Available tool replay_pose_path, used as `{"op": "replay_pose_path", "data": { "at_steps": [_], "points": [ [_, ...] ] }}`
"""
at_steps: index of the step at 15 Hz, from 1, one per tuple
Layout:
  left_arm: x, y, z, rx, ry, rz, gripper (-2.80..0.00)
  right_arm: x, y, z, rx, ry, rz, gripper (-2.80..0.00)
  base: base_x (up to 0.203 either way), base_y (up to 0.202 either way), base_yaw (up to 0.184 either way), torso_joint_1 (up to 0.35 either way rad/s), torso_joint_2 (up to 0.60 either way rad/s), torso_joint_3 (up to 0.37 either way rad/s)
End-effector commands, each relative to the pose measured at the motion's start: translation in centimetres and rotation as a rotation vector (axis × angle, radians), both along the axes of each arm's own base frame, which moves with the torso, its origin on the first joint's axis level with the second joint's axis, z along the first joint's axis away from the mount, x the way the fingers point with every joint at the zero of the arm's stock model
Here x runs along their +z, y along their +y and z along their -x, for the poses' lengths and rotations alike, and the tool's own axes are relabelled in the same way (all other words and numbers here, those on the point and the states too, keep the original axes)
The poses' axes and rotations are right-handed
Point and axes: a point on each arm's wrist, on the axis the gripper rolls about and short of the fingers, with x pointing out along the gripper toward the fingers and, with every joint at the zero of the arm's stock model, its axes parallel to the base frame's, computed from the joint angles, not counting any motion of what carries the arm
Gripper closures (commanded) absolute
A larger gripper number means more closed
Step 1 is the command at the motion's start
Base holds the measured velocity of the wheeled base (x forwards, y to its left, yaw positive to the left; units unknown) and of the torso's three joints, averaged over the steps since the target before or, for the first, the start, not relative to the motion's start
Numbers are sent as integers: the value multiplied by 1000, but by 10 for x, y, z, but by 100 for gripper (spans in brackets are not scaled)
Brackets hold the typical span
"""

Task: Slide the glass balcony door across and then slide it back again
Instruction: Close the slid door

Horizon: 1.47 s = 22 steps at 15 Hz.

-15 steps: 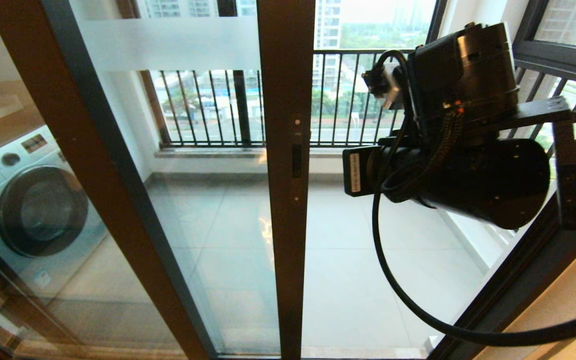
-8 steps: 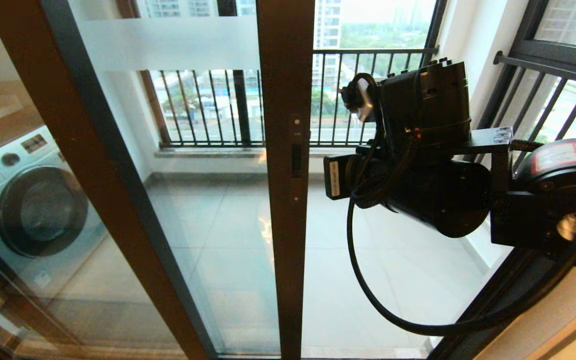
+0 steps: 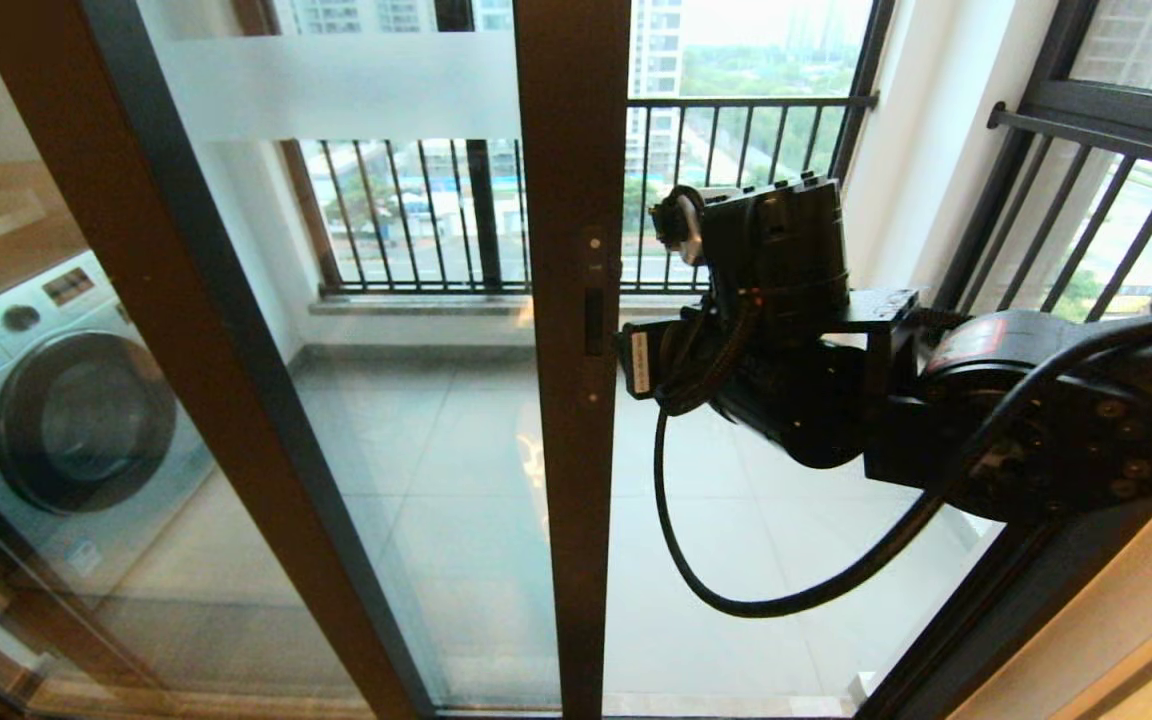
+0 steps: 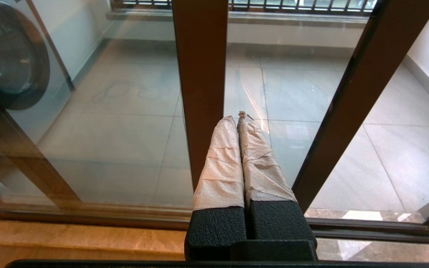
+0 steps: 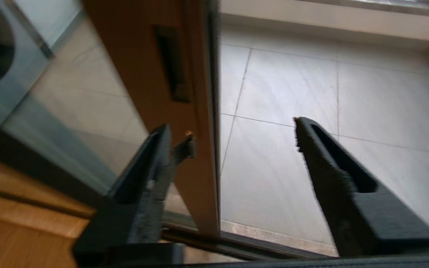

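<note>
The glass balcony door [image 3: 356, 300] stands partly slid across, its brown stile [image 3: 566, 400] at mid-view. The right gripper [image 5: 233, 134] hangs beside the handle slot [image 3: 593, 322], jaws apart astride the stile's edge. The left gripper [image 4: 238, 119] stays low, fingers together.

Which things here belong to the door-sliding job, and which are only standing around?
For the job:
- glass balcony door with handle slot
- right gripper, open beside the stile

Not part of it:
- washing machine
- balcony railing
- left gripper, shut, parked
</note>
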Motion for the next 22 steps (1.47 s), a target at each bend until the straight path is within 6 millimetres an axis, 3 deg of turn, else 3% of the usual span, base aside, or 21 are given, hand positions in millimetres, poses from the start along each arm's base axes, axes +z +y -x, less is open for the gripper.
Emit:
{"op": "replay_pose_path", "data": {
  "at_steps": [1, 7, 10, 22],
  "points": [
    [0, 0, 0, 0, 3, 0, 0, -7, 2, -4, -6, 11, 11, -280, 0, 0, 0, 0, 0, 0],
    [0, 0, 0, 0, 3, 0, 0, -4, 2, -5, -5, -11, -12, -280, 0, 0, 0, 0, 0, 0],
    [0, 0, 0, 0, 1, 0, 0, -16, 7, -10, -4, 7, 8, -280, 0, 0, 0, 0, 0, 0],
    [0, 0, 0, 0, 1, 0, 0, -27, 11, -33, -34, -40, -23, -280, 0, 0, 0, 0, 0, 0]
  ]
}}
